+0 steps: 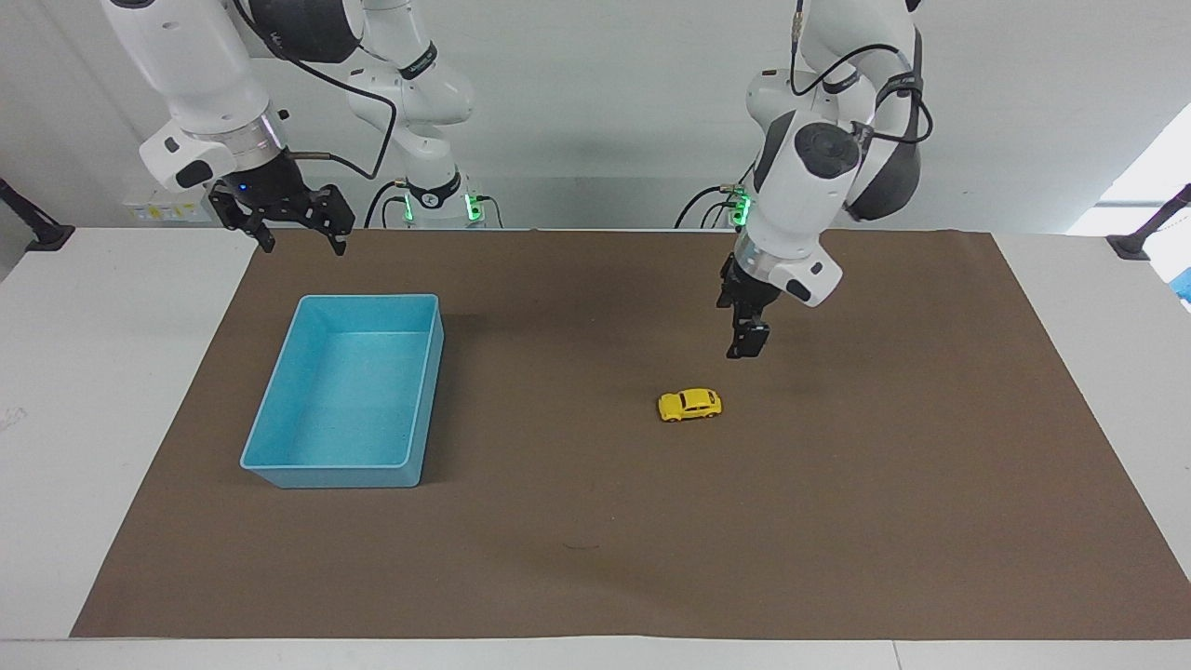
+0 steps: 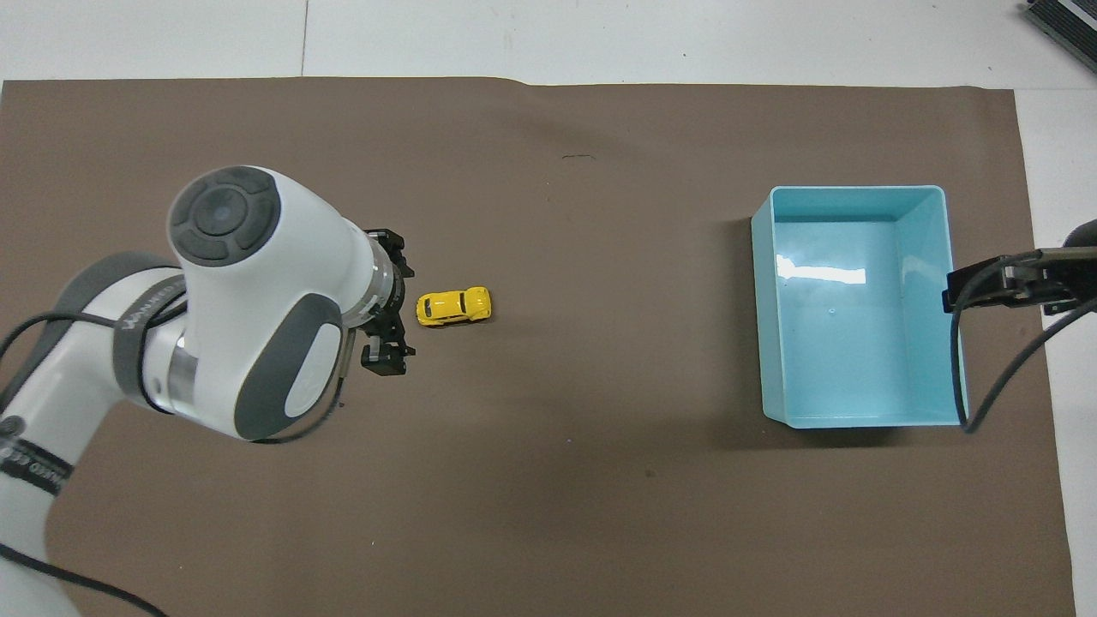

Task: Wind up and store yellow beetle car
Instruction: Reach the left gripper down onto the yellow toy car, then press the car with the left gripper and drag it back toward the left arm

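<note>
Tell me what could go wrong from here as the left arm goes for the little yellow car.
The yellow beetle car is tiny and sits on its wheels on the brown mat; a slightly off descent by the left gripper, jaws open, could nudge it rolling. The blue bin lies toward the right arm's end, so a weak pinch might drop the car on the long carry.
</note>
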Controlling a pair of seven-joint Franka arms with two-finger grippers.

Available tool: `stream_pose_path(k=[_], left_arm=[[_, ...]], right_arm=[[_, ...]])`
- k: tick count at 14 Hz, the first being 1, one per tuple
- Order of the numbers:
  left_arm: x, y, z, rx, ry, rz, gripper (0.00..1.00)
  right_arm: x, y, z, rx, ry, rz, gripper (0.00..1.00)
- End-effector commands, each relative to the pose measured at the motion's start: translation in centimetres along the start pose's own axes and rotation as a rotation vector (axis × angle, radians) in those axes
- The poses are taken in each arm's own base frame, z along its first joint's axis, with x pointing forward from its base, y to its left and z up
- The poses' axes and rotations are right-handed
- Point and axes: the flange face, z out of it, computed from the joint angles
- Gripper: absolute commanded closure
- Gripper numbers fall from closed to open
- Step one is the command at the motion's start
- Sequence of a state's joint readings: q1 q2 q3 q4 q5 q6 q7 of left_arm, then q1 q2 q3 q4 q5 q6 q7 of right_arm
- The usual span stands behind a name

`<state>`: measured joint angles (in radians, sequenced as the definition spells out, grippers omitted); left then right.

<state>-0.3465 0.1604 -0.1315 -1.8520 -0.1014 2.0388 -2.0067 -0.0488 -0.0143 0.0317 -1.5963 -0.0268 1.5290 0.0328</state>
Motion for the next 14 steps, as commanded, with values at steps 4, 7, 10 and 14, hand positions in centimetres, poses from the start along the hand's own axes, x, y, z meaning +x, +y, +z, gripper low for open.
stream_pose_path(k=[4,7,10,14], left_arm=[[-0.2,0.8,5.7,-0.074,-0.032,-0.125,0.0],[0.6,1.6,8.5,-0.076,-0.031,-0.157,0.0],[0.4,2.1,10.5,-0.092,-0.038,-0.201,0.0],[-0.4,2.2,12.8,-0.141,0.043,-0.217,0.0]], right_arm=[[-0.7,0.0,-0.2,0.02,-0.006,-0.028,0.0],[-0.7,0.0,-0.2,0.02,-0.006,-0.028,0.0],[-0.7,0.0,-0.2,0.019,-0.006,-0.028,0.0],[-0.7,0.0,-0.2,0.02,-0.006,-0.031,0.0]])
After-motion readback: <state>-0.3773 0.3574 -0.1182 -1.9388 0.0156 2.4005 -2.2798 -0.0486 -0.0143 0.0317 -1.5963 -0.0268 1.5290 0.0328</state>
